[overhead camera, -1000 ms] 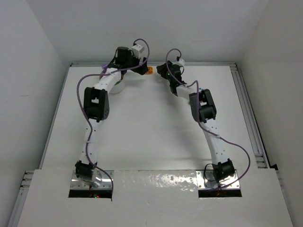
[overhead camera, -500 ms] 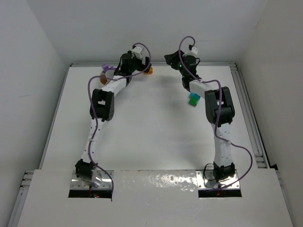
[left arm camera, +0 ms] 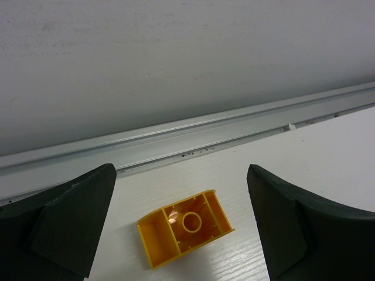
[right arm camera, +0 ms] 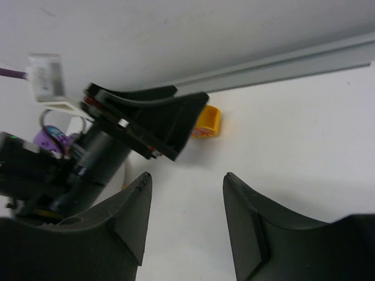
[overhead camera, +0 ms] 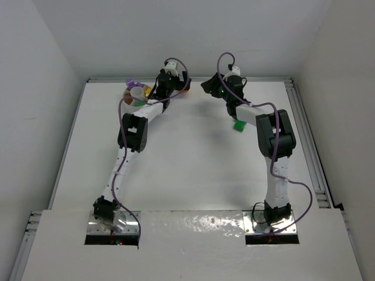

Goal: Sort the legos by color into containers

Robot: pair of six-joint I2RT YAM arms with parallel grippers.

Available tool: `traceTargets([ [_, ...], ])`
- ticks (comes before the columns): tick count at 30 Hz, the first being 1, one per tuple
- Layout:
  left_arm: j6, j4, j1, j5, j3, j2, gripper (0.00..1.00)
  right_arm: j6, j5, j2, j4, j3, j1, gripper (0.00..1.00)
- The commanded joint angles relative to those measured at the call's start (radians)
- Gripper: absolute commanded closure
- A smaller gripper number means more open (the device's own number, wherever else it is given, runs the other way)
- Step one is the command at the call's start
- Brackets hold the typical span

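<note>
From above, the left end effector [overhead camera: 179, 86] reaches the white tabletop's [overhead camera: 187, 170] far edge, just beside the small round white divided plastic bowl [overhead camera: 136, 96]. A small green plastic brick [overhead camera: 239, 124] lies near the right arm. The left wrist view shows a yellow-orange plastic brick [left arm camera: 184, 225], hollow side up, lying between wide-open, empty fingers [left arm camera: 64, 222]. This looks like a pick, which needs lowering and closing. The right wrist view shows the right end effector [right arm camera: 186, 193] partly open and empty.

Overhead view, wrist views share yellow brick [left arm camera: 184, 227]
</note>
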Motion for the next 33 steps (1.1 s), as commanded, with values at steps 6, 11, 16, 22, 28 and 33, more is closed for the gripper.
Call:
traceTargets([
  [6,0.04,-0.009,-0.013,-0.024,0.026,-0.018,0.17,-0.074,-0.012,-0.125,0.051,-0.025,0.0,0.47],
  [11,0.05,-0.01,-0.013,-0.02,-0.028,-0.049,0.24,-0.101,-0.007,-0.153,0.047,-0.039,0.0,0.46],
  [16,0.116,-0.007,-0.019,0.019,-0.078,-0.075,0.24,-0.129,0.012,-0.184,0.051,-0.082,0.0,0.44],
  [22,0.131,0.026,-0.019,0.089,-0.163,-0.132,0.25,-0.16,0.017,-0.222,0.048,-0.122,-0.002,0.43],
  [28,0.171,0.063,-0.019,0.149,-0.229,-0.172,0.25,-0.169,0.025,-0.26,0.061,-0.169,-0.002,0.42],
  [33,0.179,0.086,-0.021,0.157,-0.246,-0.185,0.3,-0.169,0.023,-0.283,0.073,-0.197,-0.001,0.41],
])
